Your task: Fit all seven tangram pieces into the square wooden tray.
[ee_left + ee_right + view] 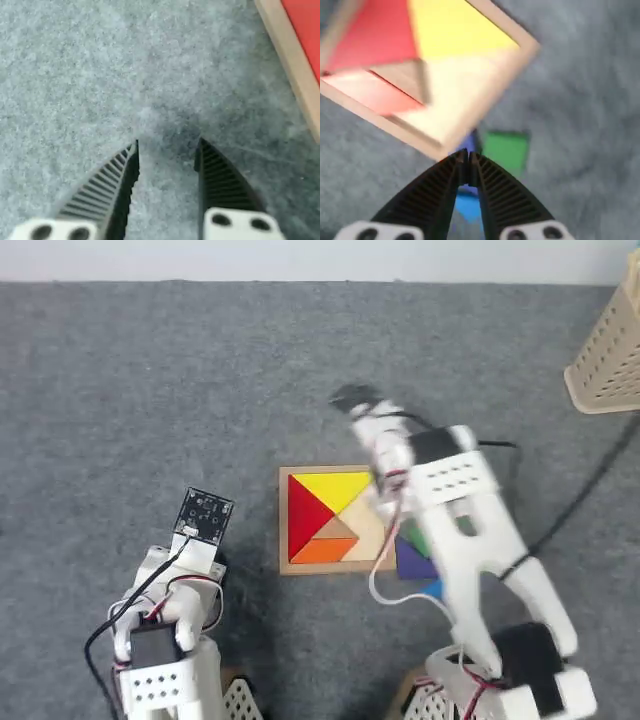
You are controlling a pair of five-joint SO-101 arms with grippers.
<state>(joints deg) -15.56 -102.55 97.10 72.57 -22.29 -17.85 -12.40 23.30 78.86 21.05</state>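
The square wooden tray [284, 540] lies mid-table holding a red piece [303, 510], a yellow piece [335, 490], an orange piece [322, 551] and a tan piece [338, 528]. Just outside its right edge lie a green piece [416, 538], a purple piece [411, 559] and a blue piece [432, 589]. The right arm [455, 500] hangs over that edge. Its gripper [468, 159] is shut, tips just off the tray rim [530, 46], beside the green piece [505, 150] and over the purple piece. My left gripper [167, 145] is open above bare carpet, left of the tray [290, 60].
A perforated beige basket [610, 350] stands at the far right edge. A black cable [590, 490] runs across the carpet on the right. Grey carpet stretches open to the left and behind the tray.
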